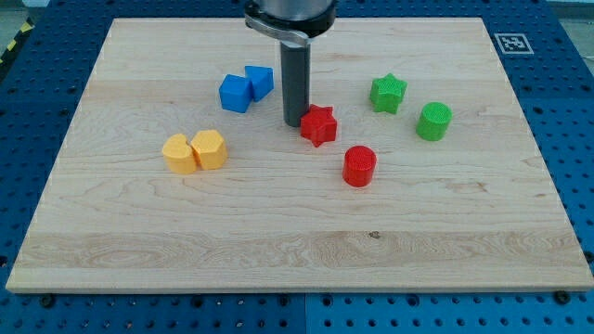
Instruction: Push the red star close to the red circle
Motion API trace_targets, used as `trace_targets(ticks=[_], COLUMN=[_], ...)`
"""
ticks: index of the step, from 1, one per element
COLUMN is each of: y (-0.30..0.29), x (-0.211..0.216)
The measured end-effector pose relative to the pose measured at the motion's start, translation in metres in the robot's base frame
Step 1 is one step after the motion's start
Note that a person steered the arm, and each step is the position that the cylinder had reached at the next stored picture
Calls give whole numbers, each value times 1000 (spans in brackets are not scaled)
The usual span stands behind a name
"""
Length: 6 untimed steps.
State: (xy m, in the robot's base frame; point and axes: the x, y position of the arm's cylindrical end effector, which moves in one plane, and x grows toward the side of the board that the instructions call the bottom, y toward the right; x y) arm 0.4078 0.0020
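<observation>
My tip [294,123] rests on the wooden board [297,250] against the upper-left side of the red star [318,125]; touching or a hair apart cannot be settled from this view. The rod is a plain pusher with nothing to open or close, and it holds nothing.

The red star sits near the board's middle, slightly toward the view's top. It lies flat, one point directed toward the view's top; being a star, it shows no distinct long axis. The red circle [359,166] stands near it, below and to the view's right, with a clear gap of bare wood between them.

Count: two red blocks as above; two blue blocks [245,88], touching, shapes not certain, at the upper left; two yellow blocks [194,151], side by side and touching, at the left; one green star [388,93] and one green cylinder [433,121], apart, at the right. Eight in all.

The rod's upper fitting is cut off at the view's top. A printed marker [513,43] sits at the board's top-right corner.
</observation>
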Motion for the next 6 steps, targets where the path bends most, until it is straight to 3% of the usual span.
trace_targets(ticks=[4,6], y=[19,19], x=[62,60])
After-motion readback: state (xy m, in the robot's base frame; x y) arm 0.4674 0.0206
